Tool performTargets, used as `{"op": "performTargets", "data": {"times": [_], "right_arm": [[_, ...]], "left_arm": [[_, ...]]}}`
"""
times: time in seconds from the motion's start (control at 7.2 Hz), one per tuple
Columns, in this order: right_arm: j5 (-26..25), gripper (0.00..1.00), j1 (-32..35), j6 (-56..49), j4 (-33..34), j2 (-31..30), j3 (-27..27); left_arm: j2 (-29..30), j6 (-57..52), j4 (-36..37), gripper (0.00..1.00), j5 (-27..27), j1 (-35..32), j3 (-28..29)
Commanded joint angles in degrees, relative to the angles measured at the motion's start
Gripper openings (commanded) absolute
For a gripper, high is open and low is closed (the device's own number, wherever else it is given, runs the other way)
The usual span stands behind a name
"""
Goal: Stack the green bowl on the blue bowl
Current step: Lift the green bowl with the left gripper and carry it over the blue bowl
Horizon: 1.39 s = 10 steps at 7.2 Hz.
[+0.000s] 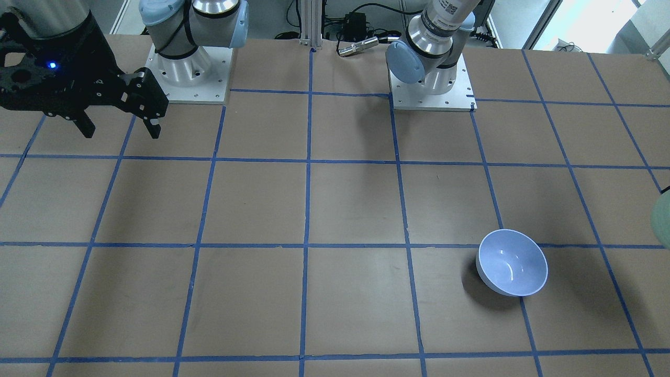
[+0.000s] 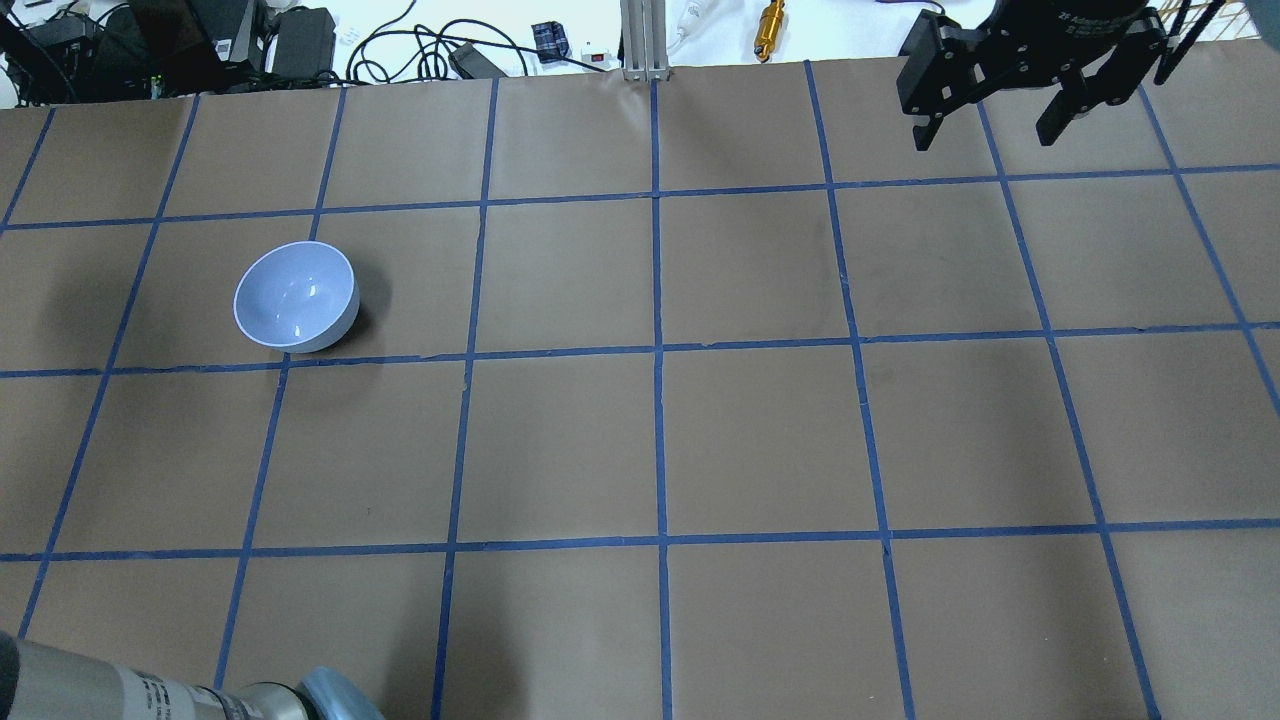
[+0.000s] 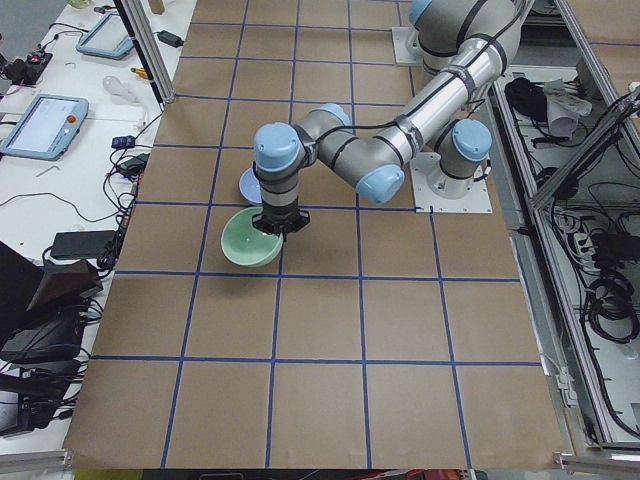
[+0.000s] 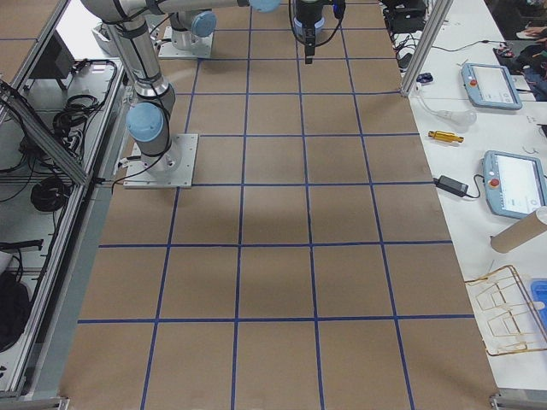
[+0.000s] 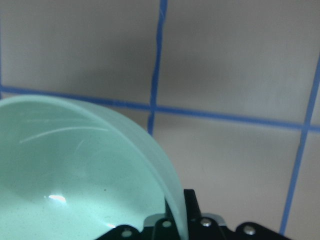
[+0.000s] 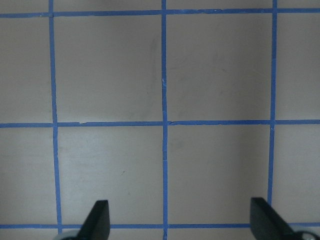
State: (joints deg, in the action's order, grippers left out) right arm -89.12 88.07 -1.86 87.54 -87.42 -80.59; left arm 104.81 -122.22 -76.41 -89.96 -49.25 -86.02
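Observation:
The blue bowl (image 1: 513, 269) stands upright on the table on the robot's left side; it also shows in the overhead view (image 2: 296, 296) and partly behind the arm in the exterior left view (image 3: 245, 186). My left gripper (image 3: 272, 226) is shut on the rim of the green bowl (image 3: 248, 243), holding it in the air beside the blue bowl and apart from it. The green bowl fills the lower left of the left wrist view (image 5: 75, 175), and its edge shows in the front view (image 1: 661, 220). My right gripper (image 1: 120, 128) (image 2: 990, 125) is open and empty, far from both bowls.
Brown paper with a blue tape grid (image 2: 657, 350) covers the table. The arm bases (image 1: 191, 78) stand at the robot's edge. Cables and a brass part (image 2: 770, 18) lie beyond the far edge. Tablets (image 4: 513, 184) sit on a side bench.

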Motion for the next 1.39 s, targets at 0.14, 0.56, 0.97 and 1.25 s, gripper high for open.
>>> {"op": "performTargets", "data": {"times": [0.14, 0.56, 0.97, 1.25], "right_arm": [[0.0, 1.0, 0.0, 0.01, 0.0, -0.03, 0.0], [0.0, 1.0, 0.0, -0.08, 0.0, -0.03, 0.0], [-0.09, 1.0, 0.0, -0.08, 0.0, 0.05, 0.0], [-0.09, 1.0, 0.0, -0.08, 0.0, 0.05, 0.0]], "left_arm": [[-3.02, 17.47, -1.12, 0.0, 0.49, -16.19, -3.87], [-4.35, 21.15, 14.27, 0.0, 0.4, -21.33, -16.48], [-4.44, 20.71, 26.81, 0.0, 0.4, -20.63, -27.52], [-3.3, 20.88, 27.54, 0.0, 0.4, -20.63, -27.54]]}}
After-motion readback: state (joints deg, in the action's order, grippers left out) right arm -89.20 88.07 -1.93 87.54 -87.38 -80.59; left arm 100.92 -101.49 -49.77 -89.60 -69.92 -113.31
